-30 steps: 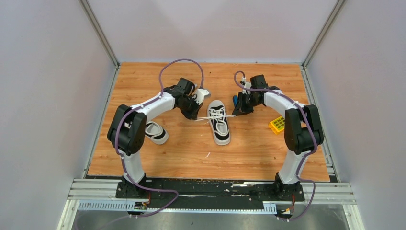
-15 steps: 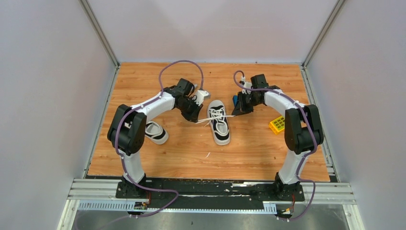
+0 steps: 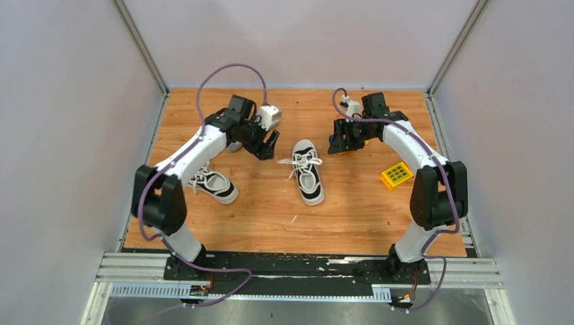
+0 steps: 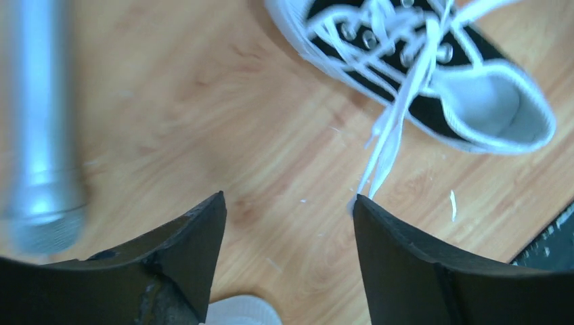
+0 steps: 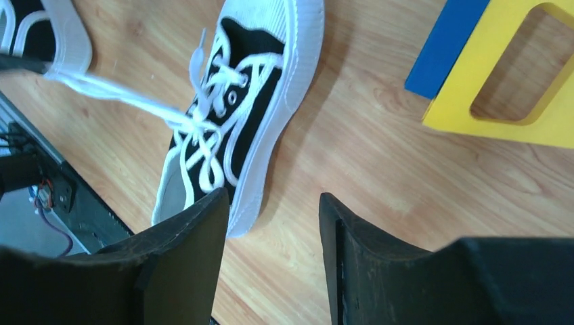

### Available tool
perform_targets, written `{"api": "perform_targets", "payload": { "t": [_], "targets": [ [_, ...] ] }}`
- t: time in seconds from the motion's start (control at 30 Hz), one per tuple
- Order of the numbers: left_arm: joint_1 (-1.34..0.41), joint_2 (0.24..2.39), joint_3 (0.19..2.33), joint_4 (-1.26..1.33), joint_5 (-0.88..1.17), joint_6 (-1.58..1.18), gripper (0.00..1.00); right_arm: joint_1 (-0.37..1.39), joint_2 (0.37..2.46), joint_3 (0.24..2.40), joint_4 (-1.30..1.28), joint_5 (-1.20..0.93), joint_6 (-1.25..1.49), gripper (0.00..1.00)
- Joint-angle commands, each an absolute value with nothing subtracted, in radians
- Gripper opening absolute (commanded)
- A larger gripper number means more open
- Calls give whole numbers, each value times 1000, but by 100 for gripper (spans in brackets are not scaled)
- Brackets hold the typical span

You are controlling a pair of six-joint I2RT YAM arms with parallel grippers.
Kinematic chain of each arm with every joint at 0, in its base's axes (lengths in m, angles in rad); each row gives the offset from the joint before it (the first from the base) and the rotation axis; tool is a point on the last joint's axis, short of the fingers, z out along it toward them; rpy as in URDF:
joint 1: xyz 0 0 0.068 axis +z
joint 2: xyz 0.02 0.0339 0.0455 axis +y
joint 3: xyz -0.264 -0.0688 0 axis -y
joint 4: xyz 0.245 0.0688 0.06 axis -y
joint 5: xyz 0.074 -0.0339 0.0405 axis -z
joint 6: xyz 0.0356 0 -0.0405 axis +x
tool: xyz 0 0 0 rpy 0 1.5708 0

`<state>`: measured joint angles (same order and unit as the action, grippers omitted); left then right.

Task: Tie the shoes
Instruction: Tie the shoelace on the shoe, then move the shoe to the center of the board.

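Centre shoe lies on the table, long axis running away from the arm bases, white toe cap at the far end and heel opening toward me. Both arms flank its toe end, left gripper on the shoe's left and right gripper on its right. Each is near the shoe but clear of it, and I can't firmly rank which is closer. Left gripper: jaws spread wide with nothing between them. A loose end of the laces trails off the shoe toward the tip of one finger, and I cannot tell whether it touches or only lies just beside. Right gripper: jaws parted, a bit narrower, and empty, with only bare wood in the gap and the shoe's sole edge just past the fingertip. The laces are slack, crossed over the eyelets, and one long strand strays off to the shoe's left. I can't make out a finished bow. My read is that the next grab has to come in across the shoe's width, one gripper per lace end. The left arm is better placed, since the free ends fall on its side. Second shoe sits well to the left of the centre shoe, under the left arm. Clutter: a silver cylinder left of the centre shoe, a yellow-and-blue block to its right by the right gripper, and a yellow grid block further right.
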<state>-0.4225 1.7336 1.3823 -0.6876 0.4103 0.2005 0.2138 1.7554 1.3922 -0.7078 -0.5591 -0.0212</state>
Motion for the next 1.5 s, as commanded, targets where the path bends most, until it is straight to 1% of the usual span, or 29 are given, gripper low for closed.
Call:
{"api": "perform_targets", "payload": {
  "t": [0.0,0.07,0.27,0.33,0.4,0.47,0.5,0.53,0.57,0.6,0.67,0.7,0.77,0.8,0.83,0.87,0.9,0.93,0.97,1.1,1.2,1.27,1.3,1.37,1.43,1.47],
  "targets": [
    [-395,1486,1334,-508,210,122,86,263,1665,1325,-780,-591,-114,54],
    [-394,1426,1291,-460,174,91,98,297,1652,1288,-780,-595,-125,54],
    [-394,1361,1205,-459,315,87,100,368,1651,1246,-765,-612,-145,56],
    [-394,1339,1182,-497,290,95,100,386,1654,1237,-769,-598,-172,56],
    [-389,1321,1174,-571,232,97,100,401,1650,1221,-782,-580,-186,60],
    [-376,1297,1168,-649,170,110,100,420,1625,1192,-790,-559,-197,72],
    [-371,1289,1163,-691,128,138,100,428,1608,1170,-790,-552,-206,84],
    [-367,1266,1157,-708,111,155,100,439,1590,1148,-793,-545,-214,93],
    [-358,1256,1145,-725,90,191,100,450,1577,1124,-791,-531,-219,99],
    [-352,1233,1137,-729,83,207,99,460,1567,1102,-787,-523,-220,100],
    [-349,1215,1115,-743,80,280,98,481,1557,1052,-761,-500,-207,100],
    [-348,1214,1106,-765,87,295,95,489,1562,1040,-738,-486,-195,100],
    [-345,1216,1097,-800,94,319,91,506,1599,1045,-701,-447,-168,100],
    [-342,1218,1091,-813,98,328,90,510,1630,1062,-682,-422,-150,98],
    [-341,1219,1081,-844,110,334,89,509,1663,1090,-664,-396,-134,89],
    [-339,1230,1078,-863,115,346,88,509,1697,1125,-648,-366,-122,72],
    [-337,1237,1079,-903,129,353,85,509,1735,1169,-635,-341,-114,60],
    [-332,1247,1075,-920,136,363,83,509,1775,1225,-631,-311,-109,53],
    [-330,1249,1072,-934,145,369,81,508,1832,1279,-631,-275,-105,52],
    [-318,1269,1059,-920,109,376,81,494,1976,1517,-632,-204,-101,52],
    [-316,1297,1050,-925,106,406,80,490,2030,1615,-654,-235,-122,56],
    [-316,1321,1039,-918,100,422,79,487,2029,1623,-679,-278,-120,63],
    [-316,1342,1028,-912,98,432,79,485,2014,1610,-687,-311,-116,70],
    [-316,1381,1015,-893,92,444,78,479,1956,1578,-692,-344,-105,78],
    [-316,1428,1013,-871,94,446,73,475,1880,1556,-698,-366,-113,81],
    [-316,1460,1016,-859,103,446,65,471,1840,1553,-705,-367,-120,82]
  ]
}}
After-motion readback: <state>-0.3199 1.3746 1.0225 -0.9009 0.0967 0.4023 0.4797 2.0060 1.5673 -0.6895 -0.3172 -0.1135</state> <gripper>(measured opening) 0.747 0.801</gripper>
